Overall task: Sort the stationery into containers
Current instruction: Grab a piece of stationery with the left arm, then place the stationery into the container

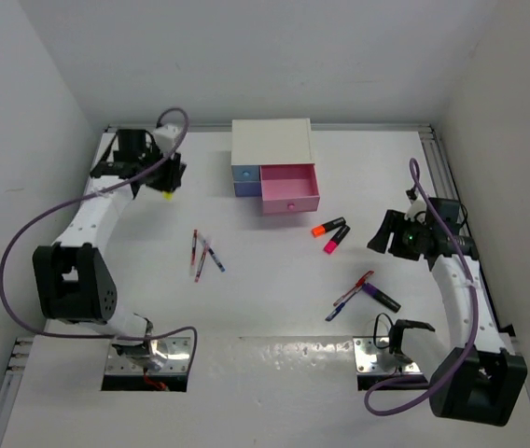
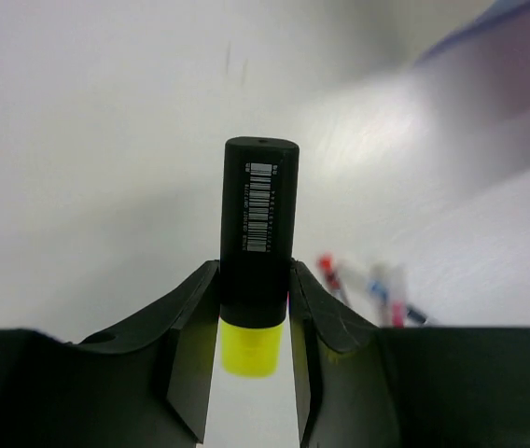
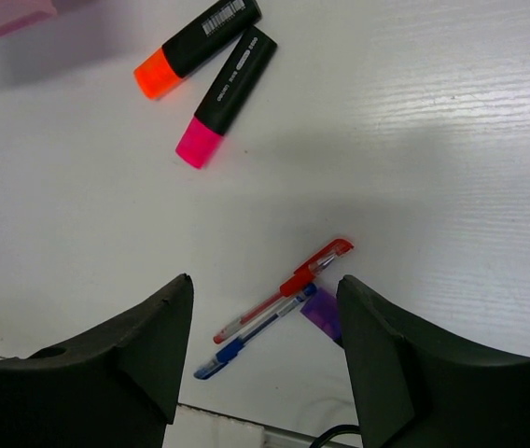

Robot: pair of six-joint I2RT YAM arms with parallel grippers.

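Note:
My left gripper (image 1: 166,187) is shut on a yellow highlighter (image 2: 258,245) with a black body, held above the table at the far left, left of the white cabinet (image 1: 271,142). The pink drawer (image 1: 290,189) is pulled open; the small light-blue drawer (image 1: 245,172) and the periwinkle drawer (image 1: 245,189) are closed. My right gripper (image 1: 383,233) is open and empty, right of the orange highlighter (image 1: 328,226) and pink highlighter (image 1: 336,239). In the right wrist view a red pen (image 3: 286,288), a blue pen (image 3: 252,333) and a purple highlighter (image 3: 322,313) lie between the fingers.
Several red and blue pens (image 1: 203,256) lie left of centre, also blurred in the left wrist view (image 2: 375,287). The purple highlighter (image 1: 380,297) with red and blue pens (image 1: 351,294) lies near the right arm. Walls close the table's back and sides.

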